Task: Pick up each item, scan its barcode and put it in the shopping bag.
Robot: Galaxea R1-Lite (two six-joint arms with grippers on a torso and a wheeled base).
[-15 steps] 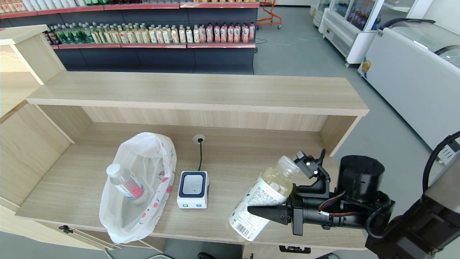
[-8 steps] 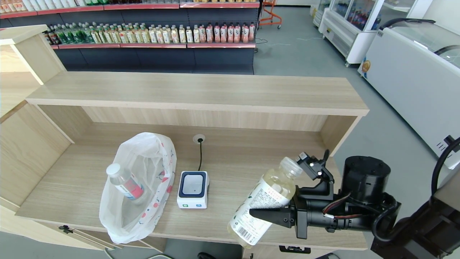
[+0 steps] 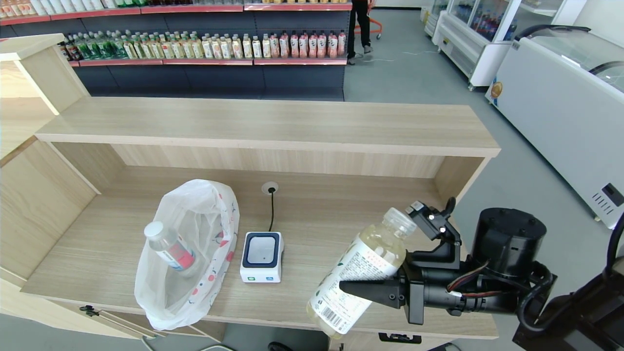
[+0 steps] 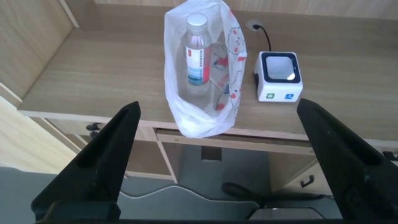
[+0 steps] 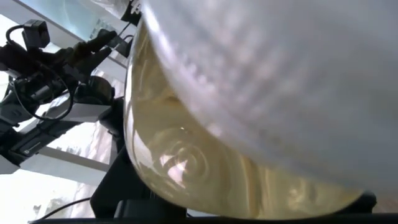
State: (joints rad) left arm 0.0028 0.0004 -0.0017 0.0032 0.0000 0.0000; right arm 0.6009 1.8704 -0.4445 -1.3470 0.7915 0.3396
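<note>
The bottle [image 3: 363,258] (clear plastic, pale yellow drink, white label with a barcode near its base) is hanging tilted to the right of the scanner [image 3: 262,250], its cap pointing up and away. The right gripper [image 3: 375,280] is clamping it around the middle from the side away from the scanner. Left of the scanner the shopping bag [image 3: 214,219] is sitting open with a second bottle [image 3: 169,249] leaning inside, and the left gripper [image 4: 217,109] is holding its fingers spread wide.
</note>
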